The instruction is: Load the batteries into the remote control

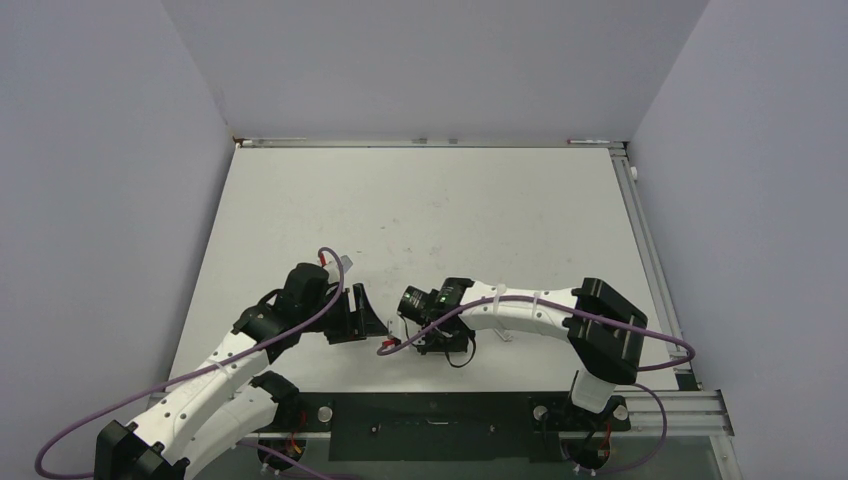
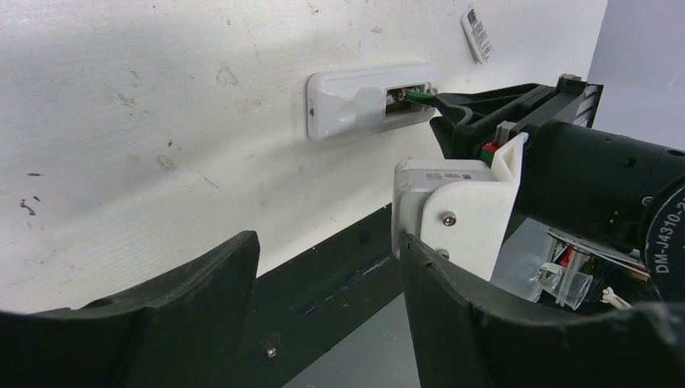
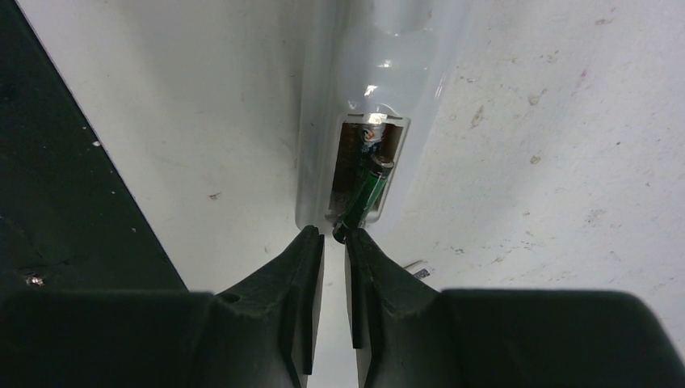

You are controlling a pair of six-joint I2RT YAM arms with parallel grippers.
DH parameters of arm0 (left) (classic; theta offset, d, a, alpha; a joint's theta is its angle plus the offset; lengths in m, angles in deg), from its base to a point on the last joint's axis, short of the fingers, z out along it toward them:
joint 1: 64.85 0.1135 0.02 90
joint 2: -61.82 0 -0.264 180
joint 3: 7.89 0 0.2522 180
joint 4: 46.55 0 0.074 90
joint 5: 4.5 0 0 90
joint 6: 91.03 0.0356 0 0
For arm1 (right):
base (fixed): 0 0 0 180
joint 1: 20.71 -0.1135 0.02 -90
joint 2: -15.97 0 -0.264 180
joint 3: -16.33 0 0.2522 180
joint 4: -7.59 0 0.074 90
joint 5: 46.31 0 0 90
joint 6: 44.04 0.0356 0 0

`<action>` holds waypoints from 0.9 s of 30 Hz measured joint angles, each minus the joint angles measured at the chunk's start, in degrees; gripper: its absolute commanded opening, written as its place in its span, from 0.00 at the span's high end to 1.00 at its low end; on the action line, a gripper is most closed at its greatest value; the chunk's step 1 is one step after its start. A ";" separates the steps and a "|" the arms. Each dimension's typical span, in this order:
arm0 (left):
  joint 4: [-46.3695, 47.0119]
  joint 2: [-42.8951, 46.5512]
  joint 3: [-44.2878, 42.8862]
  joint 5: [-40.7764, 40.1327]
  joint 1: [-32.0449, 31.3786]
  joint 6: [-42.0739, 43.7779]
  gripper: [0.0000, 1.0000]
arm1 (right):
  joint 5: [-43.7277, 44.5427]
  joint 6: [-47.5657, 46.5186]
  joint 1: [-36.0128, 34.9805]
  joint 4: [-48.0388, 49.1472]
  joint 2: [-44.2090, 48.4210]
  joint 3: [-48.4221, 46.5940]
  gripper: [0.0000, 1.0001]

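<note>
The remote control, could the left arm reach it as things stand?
Probably yes, at its closed end: the left gripper hangs open just short of the remote control, bare table between. The right gripper, pinching a battery, crowds the compartment end.

- Left arm [image 1: 200, 385] and right arm [image 1: 520, 312]: smooth white shells, chunky black joint housings.
- Purple cable [image 1: 88, 420] looping along each arm.
- Left gripper [image 2: 327, 241]: matte black, with thick curved fingers [image 2: 202, 315].
- Right gripper [image 3: 334, 236]: black, flat-faced fingers [image 3: 303, 283] tapering to tips.
- White camera block [image 2: 456, 214] at 3 o'clock in left wrist view, two silver screws [image 2: 447, 218].
- Round black motor [image 2: 622, 186] beside it, white lettering "DM-J4310".
- Tiny green light [image 1: 441, 297] on right wrist.
</note>
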State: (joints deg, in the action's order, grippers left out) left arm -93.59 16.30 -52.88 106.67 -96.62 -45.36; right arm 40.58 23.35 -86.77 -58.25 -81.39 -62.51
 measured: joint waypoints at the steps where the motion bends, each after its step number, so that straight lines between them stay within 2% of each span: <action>1: 0.07 0.00 0.00 0.00 0.02 0.00 0.39 | -0.09 -0.26 -0.13 -0.04 0.00 0.07 0.83; 21: 2.86 0.37 0.00 0.55 0.17 -0.26 0.39 | 2.29 -0.92 0.02 0.63 3.48 1.62 0.87; 24: 2.58 0.04 0.02 0.15 0.26 -0.22 0.39 | 2.25 0.48 0.85 4.79 5.33 1.68 0.91; 27: 2.58 -0.07 0.02 0.11 0.26 -0.20 0.39 | 2.25 2.19 1.57 9.18 7.54 1.70 0.91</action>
State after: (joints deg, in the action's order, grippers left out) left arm -91.01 16.23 -52.85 106.78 -96.36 -45.56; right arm 42.83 25.53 -85.20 -49.07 -73.85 -60.81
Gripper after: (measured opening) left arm 0.612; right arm 0.091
